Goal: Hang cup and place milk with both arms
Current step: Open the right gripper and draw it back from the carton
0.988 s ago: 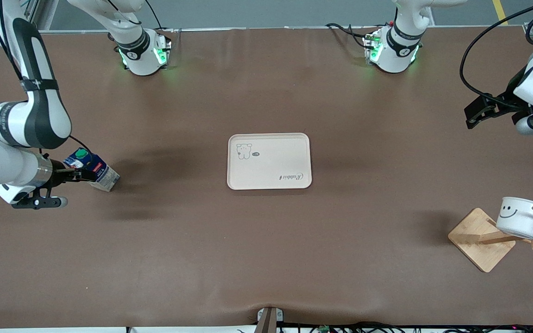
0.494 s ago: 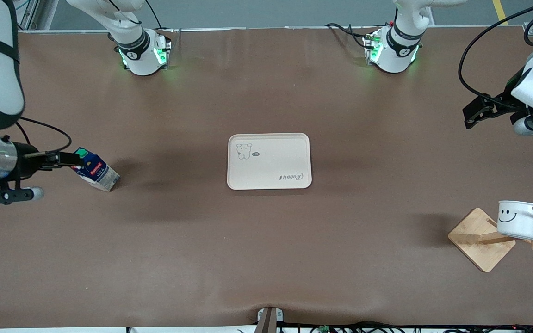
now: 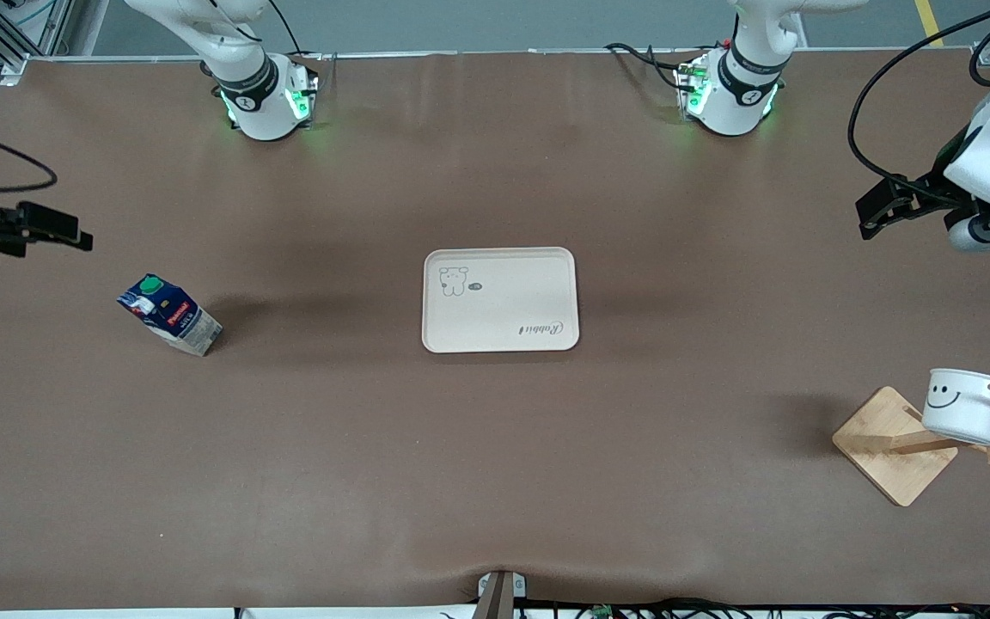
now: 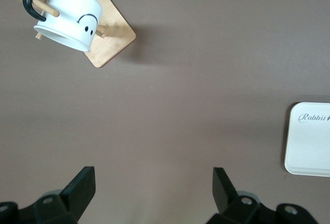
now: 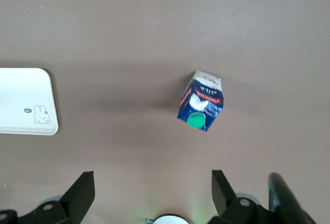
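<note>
The cup (image 3: 968, 406) already hangs on the wooden rack (image 3: 895, 445) at the lower right, but the milk (image 3: 170, 315) sits on the table at the left, not on the tray (image 3: 500, 299), while the left gripper (image 3: 877, 205) and right gripper (image 3: 52, 229) hang wide open, holding nothing.

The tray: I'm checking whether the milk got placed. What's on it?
Nothing lies on the tray except its printed drawing. The milk stands on the table toward the right arm's end.
</note>
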### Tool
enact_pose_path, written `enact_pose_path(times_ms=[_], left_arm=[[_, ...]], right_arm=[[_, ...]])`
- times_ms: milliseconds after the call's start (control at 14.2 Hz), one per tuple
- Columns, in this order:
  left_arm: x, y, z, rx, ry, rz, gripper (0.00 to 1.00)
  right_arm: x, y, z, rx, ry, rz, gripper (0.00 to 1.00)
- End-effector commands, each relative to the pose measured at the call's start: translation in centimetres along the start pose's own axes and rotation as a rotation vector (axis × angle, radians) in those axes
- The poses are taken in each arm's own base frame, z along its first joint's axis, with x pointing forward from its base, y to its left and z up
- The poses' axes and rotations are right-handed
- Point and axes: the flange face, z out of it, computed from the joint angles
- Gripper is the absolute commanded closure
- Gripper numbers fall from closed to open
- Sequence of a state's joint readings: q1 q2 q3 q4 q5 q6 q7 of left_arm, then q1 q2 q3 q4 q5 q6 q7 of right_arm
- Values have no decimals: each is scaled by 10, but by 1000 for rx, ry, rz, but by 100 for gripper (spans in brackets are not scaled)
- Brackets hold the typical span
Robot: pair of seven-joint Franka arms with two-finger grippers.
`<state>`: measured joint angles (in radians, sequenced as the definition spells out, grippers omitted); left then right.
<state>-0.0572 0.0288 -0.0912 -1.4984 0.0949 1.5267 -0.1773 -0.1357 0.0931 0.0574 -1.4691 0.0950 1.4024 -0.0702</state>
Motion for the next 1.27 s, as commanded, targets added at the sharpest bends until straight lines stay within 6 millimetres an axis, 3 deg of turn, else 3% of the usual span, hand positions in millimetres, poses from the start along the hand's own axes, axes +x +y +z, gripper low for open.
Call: enact_pose_path(times_ms=[0,212,353,635,1058,1199], left_arm=[[-3,1,-2,-13,-3,14,0],[-4,1,-3,-12,-5,15,0],[-4,-1,-3,-14,-4,9,0],[-5,-2,-5,-14,-1,7,0],[-5,-1,-4,-13,-5,11,0],[-6,1,-5,-4,-2,16,0]], right_arm=[[-31,-16,-8,7,17,127,0],[-43,-22,-12,2,-19,132,0],[-51,-38,-19,-21,-8,101,0],[-49,-22,-17,-14,-11,116,0],[-56,-22,-26,-7,10,96,0],[-56,-13,-24,-6,6,94,0]])
